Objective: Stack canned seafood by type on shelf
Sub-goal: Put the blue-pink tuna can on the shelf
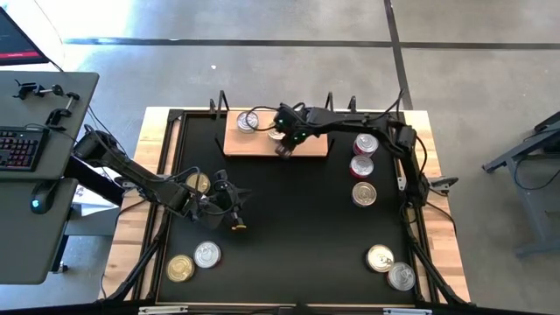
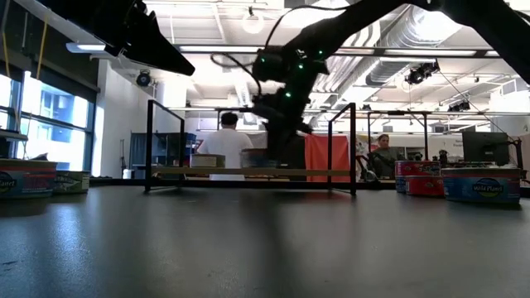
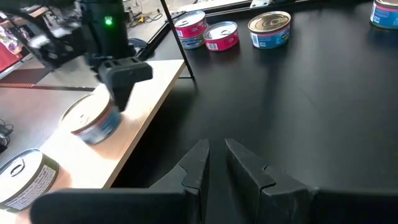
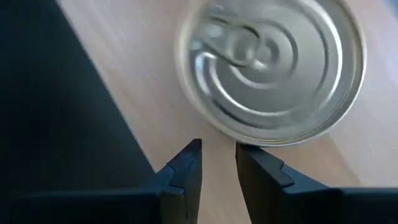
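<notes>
Right jaws over the shelf, empty beside a tin

High view: the right gripper (image 1: 283,149) hung at the shelf (image 1: 313,144) edge, tins in mixed groups on the counter (image 1: 289,227). Right wrist view: narrow, empty jaws, a silver-lidded tin (image 4: 270,68) just ahead, apparently set down. Left wrist view: the left gripper (image 3: 214,163), jaws nearly closed, waited.
</notes>
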Robot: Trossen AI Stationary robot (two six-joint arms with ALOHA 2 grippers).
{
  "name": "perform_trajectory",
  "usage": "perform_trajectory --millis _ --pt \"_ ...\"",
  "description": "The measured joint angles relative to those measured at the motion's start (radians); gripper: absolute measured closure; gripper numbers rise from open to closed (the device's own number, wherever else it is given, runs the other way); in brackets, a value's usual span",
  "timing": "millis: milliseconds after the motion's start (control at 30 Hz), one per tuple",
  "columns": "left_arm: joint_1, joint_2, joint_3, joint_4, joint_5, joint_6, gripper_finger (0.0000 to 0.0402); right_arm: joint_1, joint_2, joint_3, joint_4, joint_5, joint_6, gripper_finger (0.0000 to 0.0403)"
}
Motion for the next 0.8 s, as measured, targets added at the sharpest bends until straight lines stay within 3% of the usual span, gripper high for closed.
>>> perform_trajectory --millis 267,800 --pt "0.0 0.0 0.0 0.0 0.0 0.0 0.0362 0.025 -0.001 0.001 0.25 0.0 -0.006 0.0314" --pt "0.0 0.0 0.0 0.0 0.0 0.001 0.0362 -0.09 0.059 0.004 0.303 -0.121 -0.143 0.0314"
